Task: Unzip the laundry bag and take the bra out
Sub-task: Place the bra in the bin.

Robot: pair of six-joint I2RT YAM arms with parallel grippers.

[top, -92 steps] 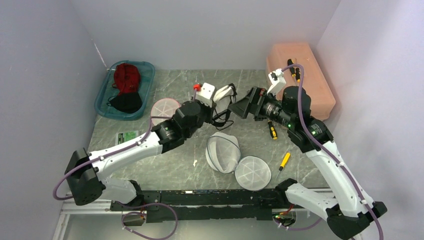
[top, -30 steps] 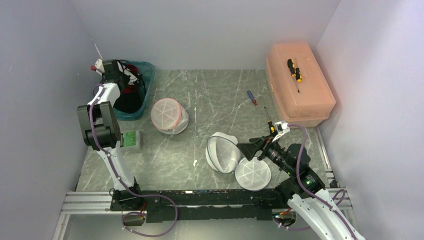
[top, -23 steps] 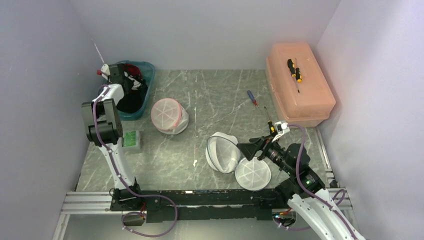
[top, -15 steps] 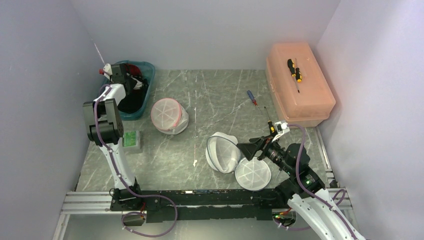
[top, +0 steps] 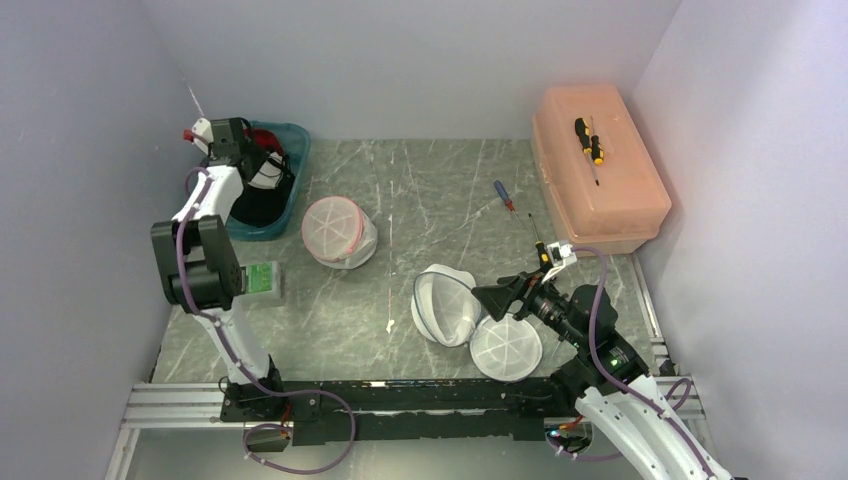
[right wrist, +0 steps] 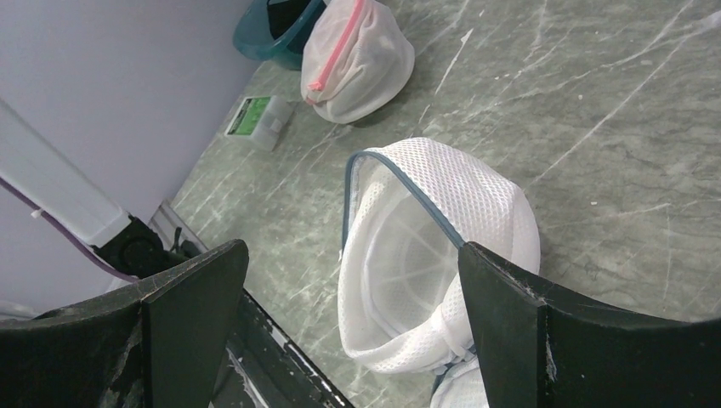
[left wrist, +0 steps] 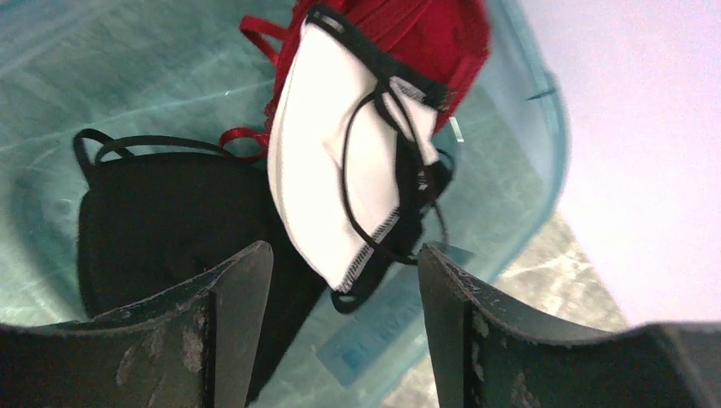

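The white bra (left wrist: pixel 340 161) with black trim and straps lies in the teal bin (left wrist: pixel 510 170), on top of a red garment (left wrist: pixel 425 25) and a black one (left wrist: pixel 161 221). My left gripper (left wrist: pixel 342 248) hangs open just above it, with nothing between its fingers; from above it (top: pixel 258 165) is over the bin (top: pixel 292 140). The white mesh laundry bag (top: pixel 445 305) with its blue zipper stands unzipped and gaping near the table's front, its round flap (top: pixel 505 347) beside it. My right gripper (right wrist: pixel 350 247) is open above the bag (right wrist: pixel 425 255), holding nothing.
A second mesh bag with a pink zipper (top: pixel 338 228) sits near the bin. A small green-and-white box (top: pixel 262 277) lies at the left. An orange lidded box (top: pixel 600 190) at back right carries a screwdriver (top: pixel 590 140); another screwdriver (top: pixel 503 193) lies on the table.
My left gripper, shut on the white bra over the bin a second ago, has opened and the bra now lies in the bin. The right arm has moved lower.
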